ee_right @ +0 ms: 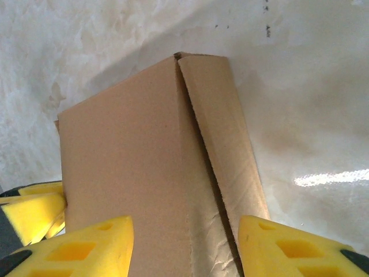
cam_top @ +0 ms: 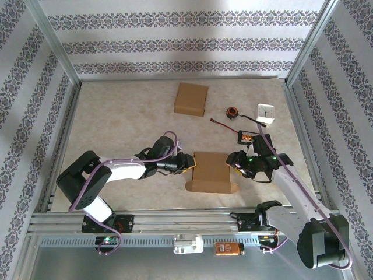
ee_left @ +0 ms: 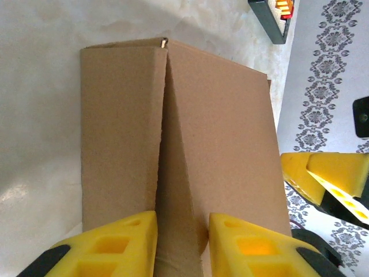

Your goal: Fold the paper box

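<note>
The paper box [cam_top: 211,172] is a flat brown cardboard piece lying at the table's near middle. My left gripper [cam_top: 187,162] is at its left end. In the left wrist view the paper box [ee_left: 225,133] has a raised inner fold running back to the left gripper [ee_left: 181,245], whose yellow fingers stand part open. My right gripper [cam_top: 233,161] is at the box's right end. In the right wrist view the right gripper [ee_right: 185,248] stands wider, with the paper box [ee_right: 127,167] and its narrow creased side flap filling the gap between the fingers.
A second, folded brown box [cam_top: 190,98] lies at the back. To the right are a black ring [cam_top: 232,112], a white cube [cam_top: 266,112], and a black device [cam_top: 245,137] with a thin cable. Metal frame rails [cam_top: 175,219] border the table.
</note>
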